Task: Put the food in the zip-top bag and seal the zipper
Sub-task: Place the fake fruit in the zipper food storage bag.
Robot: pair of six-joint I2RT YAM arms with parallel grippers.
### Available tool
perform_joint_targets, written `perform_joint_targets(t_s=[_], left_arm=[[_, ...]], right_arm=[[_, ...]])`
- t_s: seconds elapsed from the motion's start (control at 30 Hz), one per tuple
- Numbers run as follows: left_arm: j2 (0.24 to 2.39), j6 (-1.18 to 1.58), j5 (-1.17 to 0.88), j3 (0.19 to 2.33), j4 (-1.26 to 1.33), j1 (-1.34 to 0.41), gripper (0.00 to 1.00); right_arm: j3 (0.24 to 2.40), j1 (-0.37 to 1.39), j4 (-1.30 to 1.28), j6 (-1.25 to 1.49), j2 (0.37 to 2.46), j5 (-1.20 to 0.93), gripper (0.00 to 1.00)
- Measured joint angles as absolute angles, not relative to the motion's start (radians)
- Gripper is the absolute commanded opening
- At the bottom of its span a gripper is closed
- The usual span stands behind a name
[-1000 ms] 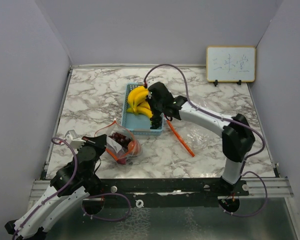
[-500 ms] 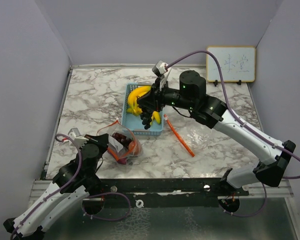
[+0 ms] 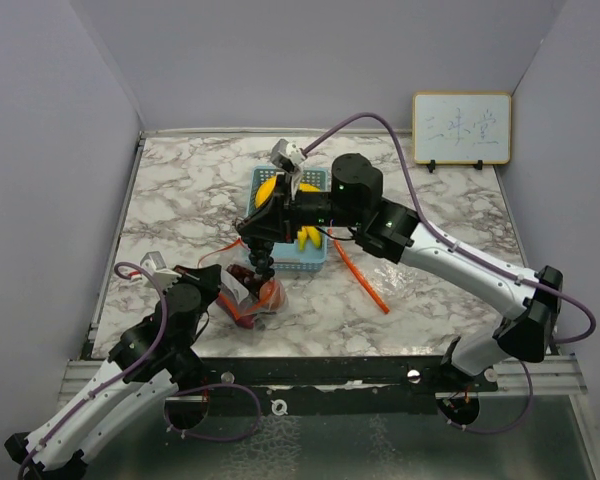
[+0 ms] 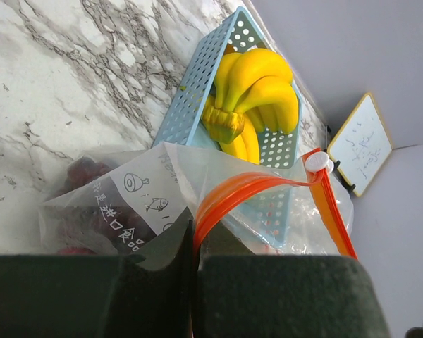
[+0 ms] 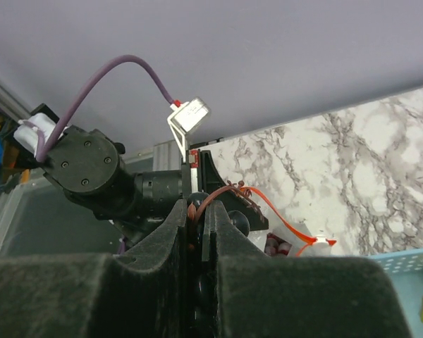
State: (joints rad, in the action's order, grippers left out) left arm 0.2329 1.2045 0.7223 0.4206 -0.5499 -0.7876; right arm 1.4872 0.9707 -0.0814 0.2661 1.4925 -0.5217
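A clear zip-top bag [image 3: 252,302] with an orange zipper lies at the near left, with a red fruit [image 3: 270,295] and dark red pieces inside. My left gripper [image 3: 218,292] is shut on the bag's orange zipper edge [image 4: 218,204]; its white slider [image 4: 316,162] sits at the far end. My right gripper [image 3: 265,228] is shut on the stem of a dark purple grape cluster [image 3: 259,254], which hangs just above the bag's mouth. In the right wrist view the grapes [image 5: 238,222] show between my fingers [image 5: 170,229]. The yellow bananas [image 4: 257,91] lie in the blue basket [image 4: 190,98].
The blue mesh basket [image 3: 317,262] stands mid-table under my right arm. An orange strip [image 3: 365,277] lies on the marble to its right. A small whiteboard [image 3: 461,128] leans on the back wall. Grey walls close in the left, back and right sides.
My right arm has lifted the grape cluster out of the basket and swung it left and nearer, over the bag. My left gripper has kept its hold on the bag's edge.
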Motion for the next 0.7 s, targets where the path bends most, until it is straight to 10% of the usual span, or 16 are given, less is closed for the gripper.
perform_joint_targets(t_s=[0.33,0.5,0.7], left_arm=[[0.221,1.196,0.722,0.421,-0.548,-0.788,0.00],[0.221,1.192,0.722,0.421,-0.546,-0.788,0.00],[0.220,1.188,0.722,0.421,-0.548,-0.788,0.00]], right_arm=[[1.439,1.012,0.003,0.312,1.607,-0.543,0.07],[1.409,1.036,-0.011,0.320,1.649,-0.540,0.50],[1.414,1.043,-0.062,0.292,1.649,-0.516,0.78]])
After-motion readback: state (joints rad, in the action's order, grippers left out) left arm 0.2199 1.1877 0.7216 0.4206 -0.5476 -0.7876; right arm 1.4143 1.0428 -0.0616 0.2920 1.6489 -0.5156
